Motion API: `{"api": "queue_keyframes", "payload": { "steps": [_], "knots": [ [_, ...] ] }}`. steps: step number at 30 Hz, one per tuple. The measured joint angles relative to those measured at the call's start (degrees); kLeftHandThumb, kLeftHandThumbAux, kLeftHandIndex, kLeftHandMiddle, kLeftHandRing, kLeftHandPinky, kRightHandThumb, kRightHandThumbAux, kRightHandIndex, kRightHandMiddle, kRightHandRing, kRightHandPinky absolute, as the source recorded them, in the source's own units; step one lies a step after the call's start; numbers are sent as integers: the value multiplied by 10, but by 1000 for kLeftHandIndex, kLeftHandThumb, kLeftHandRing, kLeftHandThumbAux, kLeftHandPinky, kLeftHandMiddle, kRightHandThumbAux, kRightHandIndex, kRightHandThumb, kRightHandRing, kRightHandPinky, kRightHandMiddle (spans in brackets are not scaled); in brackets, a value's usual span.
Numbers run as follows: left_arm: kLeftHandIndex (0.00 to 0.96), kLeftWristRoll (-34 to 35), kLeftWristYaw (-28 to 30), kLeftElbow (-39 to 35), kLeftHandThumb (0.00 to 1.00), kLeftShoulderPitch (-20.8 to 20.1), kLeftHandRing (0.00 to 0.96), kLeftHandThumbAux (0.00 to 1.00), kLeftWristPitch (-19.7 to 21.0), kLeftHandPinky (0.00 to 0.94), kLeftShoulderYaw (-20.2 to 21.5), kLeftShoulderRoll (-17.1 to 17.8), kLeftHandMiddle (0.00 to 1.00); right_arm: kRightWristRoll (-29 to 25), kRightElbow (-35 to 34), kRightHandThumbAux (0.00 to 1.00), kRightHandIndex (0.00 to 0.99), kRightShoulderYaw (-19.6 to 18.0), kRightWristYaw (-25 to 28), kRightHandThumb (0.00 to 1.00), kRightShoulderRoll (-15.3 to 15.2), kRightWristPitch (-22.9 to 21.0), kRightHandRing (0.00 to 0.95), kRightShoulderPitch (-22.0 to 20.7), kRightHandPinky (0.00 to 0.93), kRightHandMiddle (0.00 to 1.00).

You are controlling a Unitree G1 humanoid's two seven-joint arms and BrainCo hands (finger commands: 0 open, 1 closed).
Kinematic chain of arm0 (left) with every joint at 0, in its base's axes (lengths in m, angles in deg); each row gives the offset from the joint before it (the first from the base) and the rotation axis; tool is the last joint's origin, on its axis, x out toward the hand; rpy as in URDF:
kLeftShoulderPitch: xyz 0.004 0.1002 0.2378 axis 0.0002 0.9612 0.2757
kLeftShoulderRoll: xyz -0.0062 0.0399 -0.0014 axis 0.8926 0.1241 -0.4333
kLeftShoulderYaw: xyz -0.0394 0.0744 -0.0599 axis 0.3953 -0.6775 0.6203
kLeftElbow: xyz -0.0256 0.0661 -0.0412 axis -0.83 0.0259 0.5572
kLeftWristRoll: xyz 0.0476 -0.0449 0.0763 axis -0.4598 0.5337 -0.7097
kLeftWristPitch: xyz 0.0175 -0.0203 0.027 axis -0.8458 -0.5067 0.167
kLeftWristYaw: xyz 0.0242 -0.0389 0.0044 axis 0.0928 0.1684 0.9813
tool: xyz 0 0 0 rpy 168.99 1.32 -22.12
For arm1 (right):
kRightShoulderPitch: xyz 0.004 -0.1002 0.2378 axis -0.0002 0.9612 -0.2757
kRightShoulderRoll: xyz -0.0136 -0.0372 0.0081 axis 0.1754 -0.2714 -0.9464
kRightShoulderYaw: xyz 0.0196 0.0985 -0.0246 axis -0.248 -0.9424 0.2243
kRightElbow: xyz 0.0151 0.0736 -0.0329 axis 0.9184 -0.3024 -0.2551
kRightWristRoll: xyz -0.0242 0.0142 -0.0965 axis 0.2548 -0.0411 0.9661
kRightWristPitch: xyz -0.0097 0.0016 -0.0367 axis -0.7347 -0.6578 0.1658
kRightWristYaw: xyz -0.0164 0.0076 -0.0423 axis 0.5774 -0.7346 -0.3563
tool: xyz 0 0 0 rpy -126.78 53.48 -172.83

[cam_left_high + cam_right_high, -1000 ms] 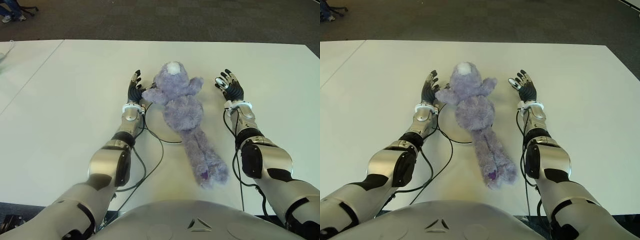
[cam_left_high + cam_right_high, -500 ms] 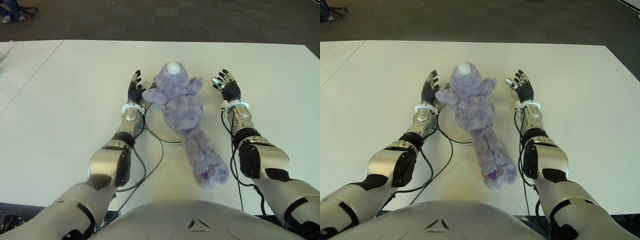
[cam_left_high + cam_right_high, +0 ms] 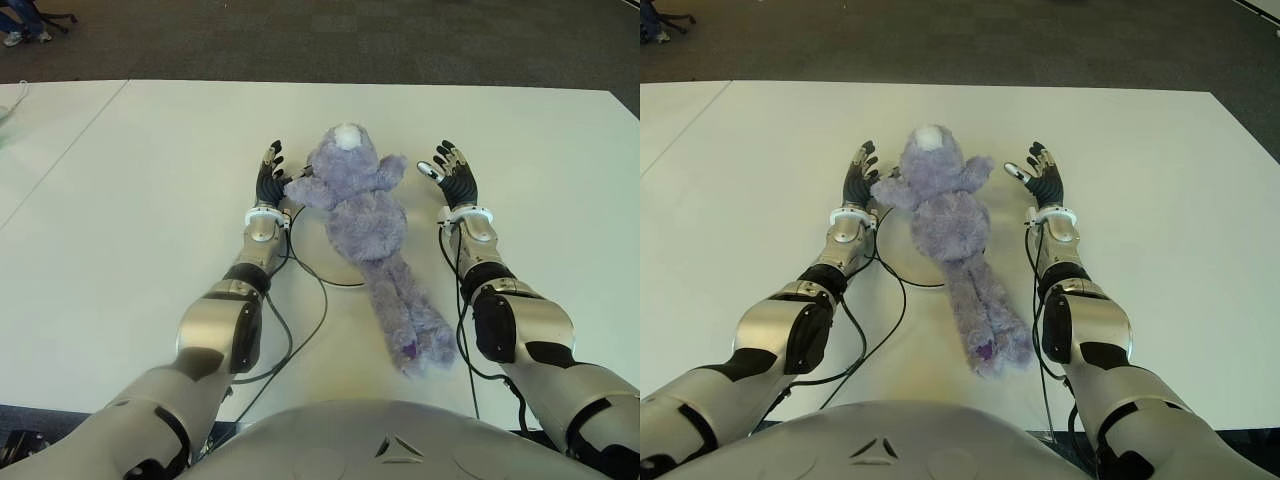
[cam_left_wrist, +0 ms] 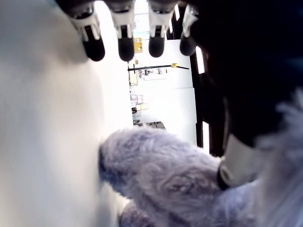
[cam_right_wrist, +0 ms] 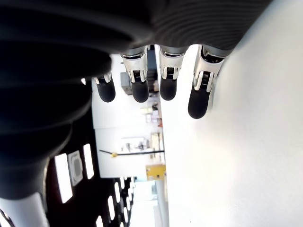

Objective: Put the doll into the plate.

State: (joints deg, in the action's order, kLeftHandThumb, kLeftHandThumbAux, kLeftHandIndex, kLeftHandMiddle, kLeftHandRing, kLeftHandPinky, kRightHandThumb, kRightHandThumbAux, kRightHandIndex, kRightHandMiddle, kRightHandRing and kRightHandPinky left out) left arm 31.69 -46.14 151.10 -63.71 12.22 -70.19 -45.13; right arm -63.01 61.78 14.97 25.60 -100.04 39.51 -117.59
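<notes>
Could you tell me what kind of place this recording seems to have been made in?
Probably an office or lab room set up for robot trials: a large plain white table on dark carpet, holding only a purple doll lying over a white plate, between the robot's two open hands.

Doll [image 3: 365, 225] on plate [image 3: 310, 250], between left hand [image 3: 268, 180] and right hand [image 3: 452, 178]

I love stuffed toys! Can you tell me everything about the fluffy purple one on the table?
The fluffy purple plush doll has shaggy lavender fur, a pale white patch on its head, two short arms spread sideways and long legs ending in a darker purple spot. It lies stretched out on the white table, head away from the robot, its body over the thin white round plate and its legs trailing off it toward the robot. The open left hand is at its arm; the open right hand is beside it, apart.
</notes>
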Motion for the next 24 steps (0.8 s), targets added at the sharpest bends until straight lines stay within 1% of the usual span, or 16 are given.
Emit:
{"api": "queue_keyframes", "payload": {
  "steps": [5, 9, 10, 11, 12, 13, 14, 15, 16, 19, 20, 24],
  "knots": [
    [31, 0, 0, 0, 0, 0, 83, 746, 0, 111, -1, -1, 72, 33, -9, 818, 114, 20, -45, 0, 2, 47, 127, 19, 155, 130],
    [29, 0, 0, 0, 0, 0, 78, 739, 0, 107, -1, -2, 65, 62, -15, 836, 132, 41, -95, 0, 1, 69, 152, 30, 182, 156],
    [29, 0, 0, 0, 0, 0, 77, 739, 0, 107, -1, -2, 65, 66, -15, 837, 133, 43, -106, 0, 1, 69, 153, 30, 184, 157],
    [30, 0, 0, 0, 0, 0, 75, 741, 0, 106, -1, -2, 63, 71, -15, 853, 149, 47, -117, 0, 0, 68, 176, 31, 213, 176],
    [30, 0, 0, 0, 0, 0, 75, 741, -1, 106, -1, -2, 63, 74, -15, 855, 152, 50, -128, 0, 0, 68, 180, 31, 218, 180],
    [31, 0, 0, 0, 0, 0, 74, 741, -2, 106, -1, -2, 63, 77, -15, 863, 164, 52, -137, 0, 0, 67, 202, 31, 267, 195],
    [31, 0, 0, 0, 0, 0, 74, 741, -2, 106, -1, -2, 62, 80, -15, 865, 167, 54, -146, 0, 0, 67, 208, 31, 280, 199],
    [33, 0, 0, 0, 0, 0, 78, 738, -3, 112, -1, -2, 66, 84, -15, 867, 182, 56, -155, 0, 0, 67, 233, 31, 311, 219],
    [33, 0, 0, 0, 0, 1, 78, 738, -4, 114, -1, -2, 67, 85, -15, 868, 185, 57, -162, 0, 0, 66, 237, 31, 317, 222],
    [35, 0, 0, 0, 0, 1, 81, 738, -4, 116, -1, -2, 70, 86, -15, 865, 193, 60, -180, 0, 0, 66, 249, 31, 321, 231],
    [35, 0, 0, 0, 0, 1, 83, 739, -4, 114, -1, -2, 73, 86, -15, 853, 200, 60, -183, 0, 0, 65, 251, 31, 276, 234],
    [35, -1, 0, 0, 0, 2, 86, 737, -4, 116, -1, -2, 76, 86, -15, 840, 199, 60, -186, 7, 1, 59, 247, 31, 258, 234]
  ]
}}
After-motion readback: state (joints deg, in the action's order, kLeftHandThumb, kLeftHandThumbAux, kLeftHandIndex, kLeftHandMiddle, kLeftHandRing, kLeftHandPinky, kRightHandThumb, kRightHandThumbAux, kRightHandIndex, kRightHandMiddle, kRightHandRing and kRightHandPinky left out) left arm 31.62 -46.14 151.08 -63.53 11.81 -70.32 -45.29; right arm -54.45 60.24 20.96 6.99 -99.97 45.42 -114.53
